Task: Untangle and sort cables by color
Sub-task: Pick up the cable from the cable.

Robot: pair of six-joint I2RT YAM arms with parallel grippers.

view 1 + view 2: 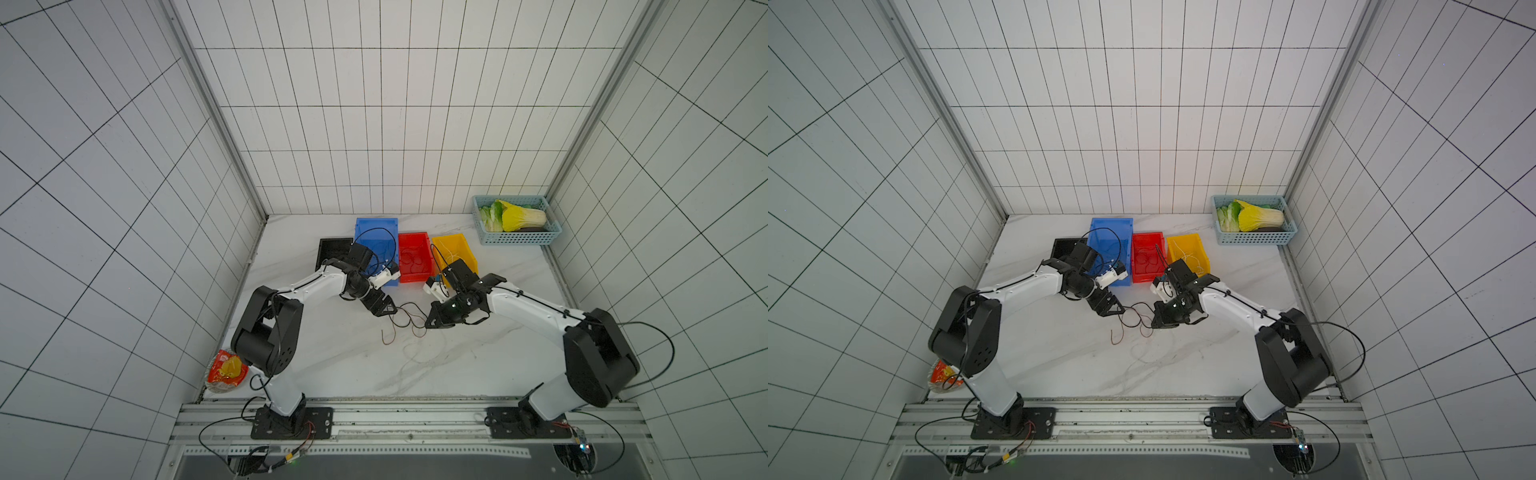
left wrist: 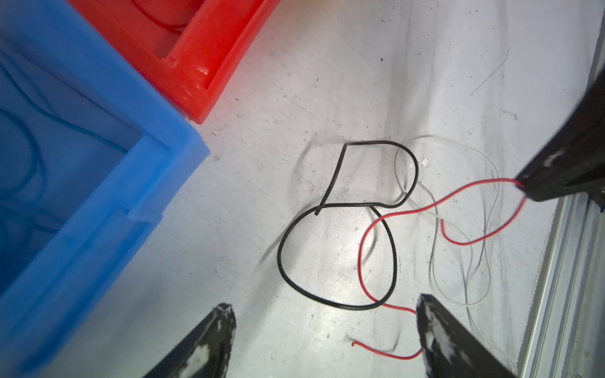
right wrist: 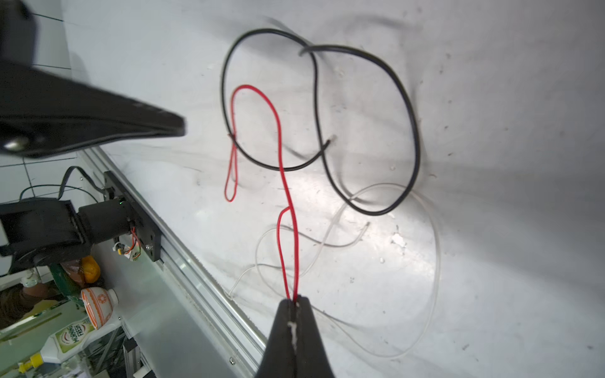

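Right fingers (image 3: 278, 333) pinch red cable (image 3: 296, 258), bend hidden.

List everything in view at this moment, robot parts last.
red cable: one, red, on table, pinched by right gripper
black cable: one, black, looped on table, crossing red cable
white cables: count unclear, pale, loose on table
black bin: one, black, back row
blue bin: one, blue, beside it
red bin: one, red, next along
yellow bin: one, yellow, row's end
basket: one, pale blue, back corner
cabbage: one, yellow-green, in basket
package: one, red-orange, front corner
left gripper: one, black, open, by cables
right gripper: one, black, shut on red cable
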